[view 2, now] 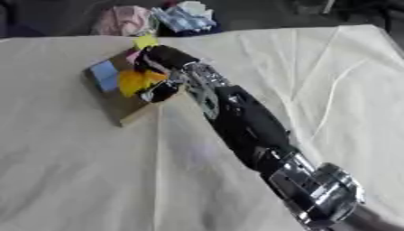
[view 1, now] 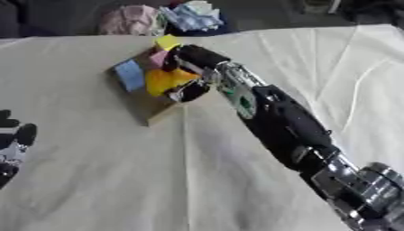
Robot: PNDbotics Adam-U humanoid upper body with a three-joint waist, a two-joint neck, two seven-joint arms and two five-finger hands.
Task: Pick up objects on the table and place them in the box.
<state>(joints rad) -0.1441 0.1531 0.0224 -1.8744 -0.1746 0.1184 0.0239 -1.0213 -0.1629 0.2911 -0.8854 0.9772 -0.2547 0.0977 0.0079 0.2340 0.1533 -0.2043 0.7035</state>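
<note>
placing step, by the look of things: right hand (view 1: pixel 189 67) reaching from the table's (view 1: pixel 94 180) near right corner across to the box (view 1: pixel 146 106), which sits toward the far edge, left of centre, turned so one corner points at the near edge. fingers curled round an orange object (view 1: pixel 166 80) and holding it over the box's open top — probably cloth or soft foam, though too blurred to say. already lying in the box: a blue piece (view 1: pixel 129 74) along its left side, a pink piece (view 1: pixel 158 57) and a yellow piece (view 1: pixel 167 42) at its far corner.

orange object bunched in the grip, no clear long axis; if anything, stretched slightly along the box's diagonal, from the left wall toward the palm. forearm running along the line from the near right corner to the box.

next move, as judged: lowering a little, opening the fingers over the bare middle of the box, then lifting straight up so nothing catches on the wall.

left hand (view 1: pixel 14 140) idle at the table's left edge, fingers straight and slightly apart — seen only in the left eye view.
</note>
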